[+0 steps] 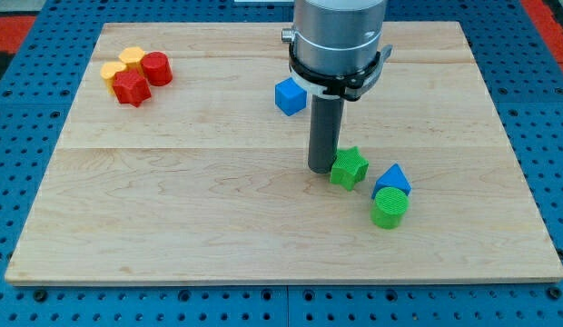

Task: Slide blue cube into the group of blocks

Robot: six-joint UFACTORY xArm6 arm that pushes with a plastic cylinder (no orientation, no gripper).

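Note:
The blue cube (pixel 290 96) lies on the wooden board (pixel 172 209) near the top middle. My tip (pixel 320 169) rests on the board below and slightly right of it, touching the left side of a green star block (pixel 349 168). A group of blocks lies at the view's top left: a red cylinder (pixel 156 69), a red star-like block (pixel 131 88), a yellow hexagonal block (pixel 132 57) and a yellow block (pixel 112 69). The blue cube is well apart from this group.
A blue triangular block (pixel 392 179) and a green cylinder (pixel 390 207) lie right of and below the green star. The arm's grey body (pixel 338 36) stands over the board's top middle. A blue perforated table surrounds the board.

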